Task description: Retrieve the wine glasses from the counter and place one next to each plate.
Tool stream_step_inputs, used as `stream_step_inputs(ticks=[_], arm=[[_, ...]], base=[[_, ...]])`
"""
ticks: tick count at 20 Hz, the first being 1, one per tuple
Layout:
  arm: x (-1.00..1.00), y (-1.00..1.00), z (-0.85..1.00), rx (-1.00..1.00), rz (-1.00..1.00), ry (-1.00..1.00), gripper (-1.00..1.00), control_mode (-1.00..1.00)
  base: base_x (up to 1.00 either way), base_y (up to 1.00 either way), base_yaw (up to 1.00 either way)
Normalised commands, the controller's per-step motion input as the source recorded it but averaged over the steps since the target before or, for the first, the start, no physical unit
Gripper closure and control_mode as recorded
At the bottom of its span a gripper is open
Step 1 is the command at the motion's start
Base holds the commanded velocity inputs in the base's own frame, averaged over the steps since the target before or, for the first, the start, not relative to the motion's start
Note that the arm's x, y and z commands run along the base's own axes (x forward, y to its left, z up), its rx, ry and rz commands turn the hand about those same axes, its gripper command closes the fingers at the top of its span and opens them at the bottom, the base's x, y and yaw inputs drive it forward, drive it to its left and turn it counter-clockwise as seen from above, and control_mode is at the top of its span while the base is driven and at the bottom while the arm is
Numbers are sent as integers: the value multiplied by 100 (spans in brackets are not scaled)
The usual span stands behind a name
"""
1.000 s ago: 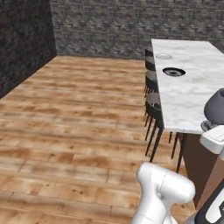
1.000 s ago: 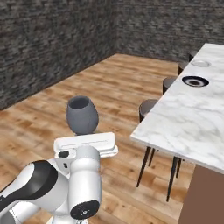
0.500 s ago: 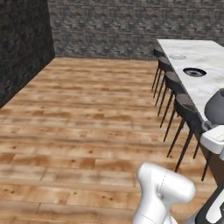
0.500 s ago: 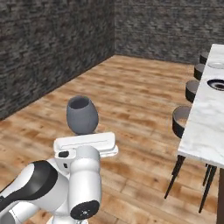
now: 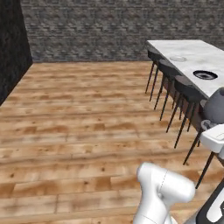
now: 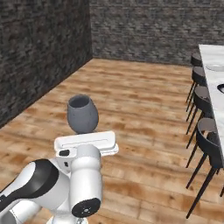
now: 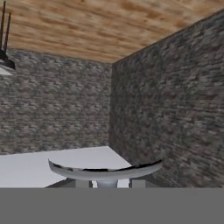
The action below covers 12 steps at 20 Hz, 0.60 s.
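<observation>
My gripper (image 7: 110, 184) is shut on the stem of one wine glass, held upright above the hand. Its grey-blue bowl (image 6: 82, 113) rises over the white hand in the right base view and shows at the right edge of the left base view (image 5: 216, 106). In the hand view the glass's round foot (image 7: 105, 169) spans the gap just above the fingertips (image 7: 83, 184). Two plates lie on the long marble island: a light one (image 5: 178, 58) farther off and a darker one (image 5: 204, 75) nearer. The counter is out of view.
The long marble island (image 5: 197, 49) runs along the right, with a row of black stools (image 5: 183, 89) on its near side, also seen as stools (image 6: 205, 131) in the right base view. Open wooden floor (image 5: 87, 113) lies ahead, bounded by dark stone walls (image 6: 39, 48).
The whole picture has shifted as the base moved: the island and stools have slid to the right and come nearer. The glass stays gripped in the same place over the hand.
</observation>
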Motion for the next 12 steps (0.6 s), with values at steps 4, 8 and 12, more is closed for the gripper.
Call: stream_step_inputs(ticks=[4,8,12], arm=[[0,0,0,0,0,0,100,100],[0,0,0,0,0,0,100,100],[0,0,0,0,0,0,100,100]], base=[[100,100,-40],[100,100,-41],[100,100,-44]])
